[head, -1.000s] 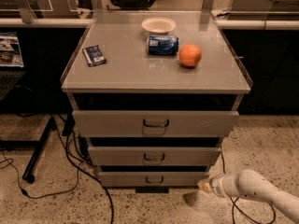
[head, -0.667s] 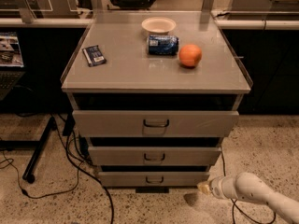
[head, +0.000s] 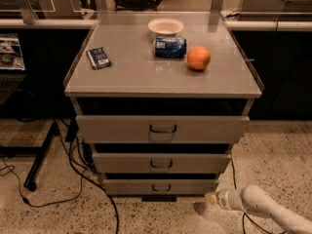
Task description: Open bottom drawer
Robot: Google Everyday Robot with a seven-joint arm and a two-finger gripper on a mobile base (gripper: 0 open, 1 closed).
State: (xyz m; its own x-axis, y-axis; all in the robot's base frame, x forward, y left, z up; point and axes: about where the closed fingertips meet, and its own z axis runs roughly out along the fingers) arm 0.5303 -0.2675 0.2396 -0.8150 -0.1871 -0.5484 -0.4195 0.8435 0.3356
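Lower than a second ago, the gripper (head: pixel 210 198) hangs low, just off the right end of the bottom drawer (head: pixel 131 186), the lowest front beneath the tabletop's (head: pixel 131 77) front edge. Whether the gripper is parted or closed cannot be told. Its arm is cut off at lower right. The blue can's (head: pixel 170 47) label is unreadable.

The end effector (head: pixel 211 197) hangs low, just right of the bottom drawer (head: pixel 187 186).

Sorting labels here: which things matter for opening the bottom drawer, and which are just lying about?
Job: bottom drawer, its handle, gripper low, just off its right end.
Lying about: bowl, blue can, orange, dark packet, top drawer, middle drawer.
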